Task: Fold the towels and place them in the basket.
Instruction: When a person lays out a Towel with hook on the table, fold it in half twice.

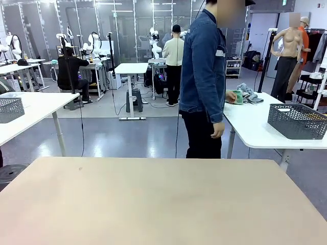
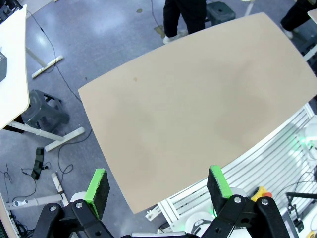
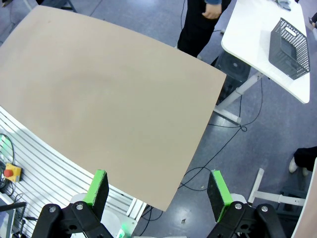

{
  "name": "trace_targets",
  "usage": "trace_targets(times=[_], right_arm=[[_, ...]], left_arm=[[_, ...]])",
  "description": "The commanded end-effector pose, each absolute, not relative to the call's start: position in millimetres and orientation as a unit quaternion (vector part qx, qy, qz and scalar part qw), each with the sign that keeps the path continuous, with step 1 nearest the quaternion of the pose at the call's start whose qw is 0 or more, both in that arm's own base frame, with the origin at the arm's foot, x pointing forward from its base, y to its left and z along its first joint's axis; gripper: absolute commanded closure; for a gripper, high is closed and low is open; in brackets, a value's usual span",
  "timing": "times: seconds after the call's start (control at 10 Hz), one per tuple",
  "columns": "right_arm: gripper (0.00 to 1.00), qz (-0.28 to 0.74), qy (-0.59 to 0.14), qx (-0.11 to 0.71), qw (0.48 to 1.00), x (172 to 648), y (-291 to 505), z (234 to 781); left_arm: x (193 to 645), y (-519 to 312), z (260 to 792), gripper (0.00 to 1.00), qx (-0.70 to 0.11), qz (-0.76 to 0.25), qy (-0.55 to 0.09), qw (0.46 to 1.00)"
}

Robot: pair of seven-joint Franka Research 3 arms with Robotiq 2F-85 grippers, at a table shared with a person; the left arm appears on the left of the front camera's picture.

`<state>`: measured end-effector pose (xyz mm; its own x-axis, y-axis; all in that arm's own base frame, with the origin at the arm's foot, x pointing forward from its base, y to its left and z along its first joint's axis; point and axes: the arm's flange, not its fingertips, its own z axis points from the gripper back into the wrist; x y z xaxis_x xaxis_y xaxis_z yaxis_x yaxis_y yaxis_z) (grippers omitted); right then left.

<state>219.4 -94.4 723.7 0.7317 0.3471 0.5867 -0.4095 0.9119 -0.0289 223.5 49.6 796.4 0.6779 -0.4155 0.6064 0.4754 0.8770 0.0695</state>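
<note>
While the person (image 1: 203,76) in the denim jacket stood at the far edge of the beige tabletop (image 1: 153,204), turned toward the white tabletop (image 1: 255,130) off on the right, both arms just hung well above the beige one. The left tool (image 2: 157,187) was spread wide, green pads (image 2: 97,191) far apart and gripping nothing, looking down at the beige surface. Same deal for the right tool (image 3: 157,191): jaws wide, not holding anything, hovering over the right near corner of that tabletop. A mint-green towel (image 1: 238,97) lay bunched on the far left end of the white tabletop, with one of the person's hands (image 1: 231,95) resting on it. I couldn't tell if there was more than one towel in that heap. Some grey cloths (image 1: 251,94) sat just to the right of it, touching or nearly so. The dark grey mesh basket (image 1: 297,121) stood upright on the same white tabletop, nearer and further right, well apart from the towel. Another basket like it (image 1: 10,109) sat on a white table over on the left.
</note>
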Motion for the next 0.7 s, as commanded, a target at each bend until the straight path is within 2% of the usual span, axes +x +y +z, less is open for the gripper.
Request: trace_targets(times=[0.0, 0.6], right_arm=[[0.00, 0.204, -0.306, 0.051, 0.929, 218.8, -94.6, 725.0], [0.00, 0.204, -0.306, 0.051, 0.929, 218.8, -94.6, 725.0]], left_arm=[[224.3, 48.6, 796.7, 0.00, -0.047, -0.246, -0.320, 0.914], [224.3, 48.6, 796.7, 0.00, -0.047, -0.246, -0.320, 0.914]])
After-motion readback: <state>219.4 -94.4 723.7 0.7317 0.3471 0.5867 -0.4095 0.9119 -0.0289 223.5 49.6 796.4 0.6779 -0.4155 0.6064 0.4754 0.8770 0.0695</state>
